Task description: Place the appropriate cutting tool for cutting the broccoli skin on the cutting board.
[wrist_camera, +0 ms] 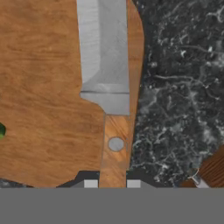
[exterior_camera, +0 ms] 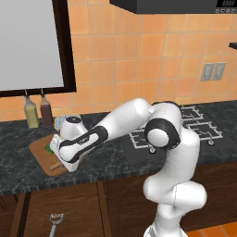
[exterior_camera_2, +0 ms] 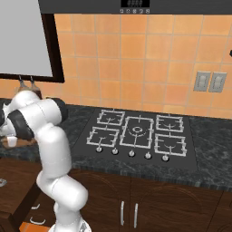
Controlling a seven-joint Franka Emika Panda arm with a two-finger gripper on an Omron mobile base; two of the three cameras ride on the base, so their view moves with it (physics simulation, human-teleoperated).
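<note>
Lying along the edge of the board (wrist_camera: pixel 48 105), the knife (wrist_camera: pixel 107 65) is seen in the hand view with its grey blade on the wood and its tan handle reaching back between the fingertips (wrist_camera: pixel 90 183). The gripper (wrist_camera: pixel 112 183) is closed on the handle. A sliver of broccoli (wrist_camera: pixel 1 130) is seen on the board, apart from the knife. Dark counter (wrist_camera: pixel 183 87) borders the board.

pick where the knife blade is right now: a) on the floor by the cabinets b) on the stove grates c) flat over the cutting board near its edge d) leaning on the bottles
c: in the hand view the knife has its grey blade over the cutting board, along the edge next to the dark counter.
</note>
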